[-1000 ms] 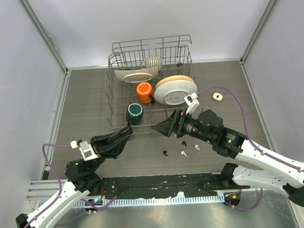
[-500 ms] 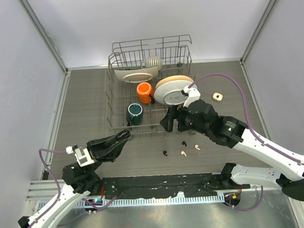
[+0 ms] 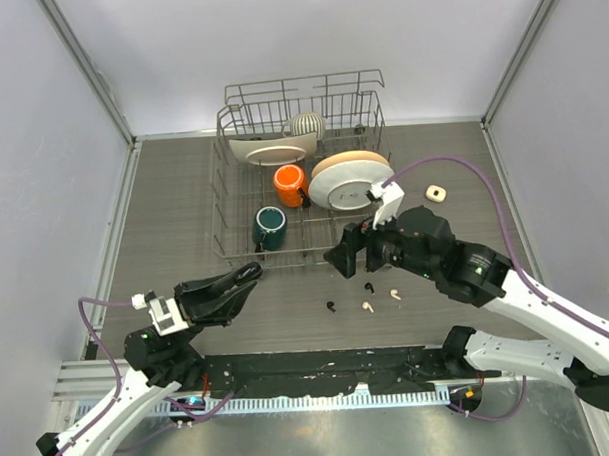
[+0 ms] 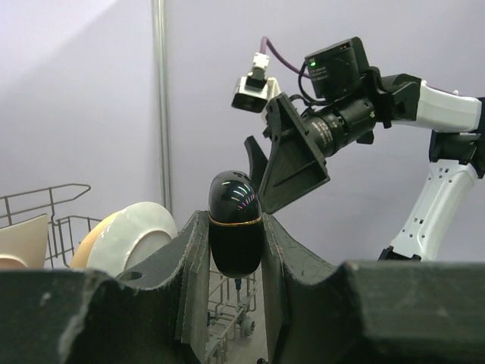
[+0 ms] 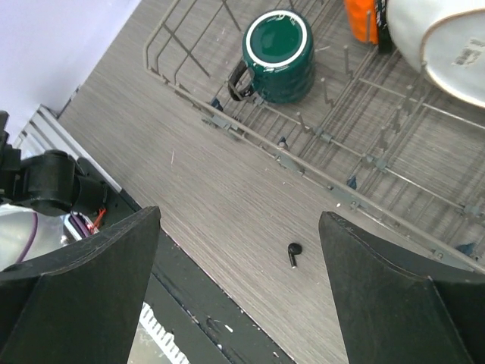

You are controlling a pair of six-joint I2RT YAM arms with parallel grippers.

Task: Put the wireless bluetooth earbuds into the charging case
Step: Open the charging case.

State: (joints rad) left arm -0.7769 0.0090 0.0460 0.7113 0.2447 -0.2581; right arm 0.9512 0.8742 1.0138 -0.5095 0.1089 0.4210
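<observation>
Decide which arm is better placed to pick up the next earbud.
Right. Its gripper hangs open above a loose black earbud, while the left gripper is shut on the black charging case.

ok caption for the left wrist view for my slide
Left gripper clamped on the black charging case, with the right gripper open beyond it and above the dish rack.

Loose earbuds (image 3: 366,307) on table (image 3: 174,213); dish rack (image 3: 304,83) behind
</observation>
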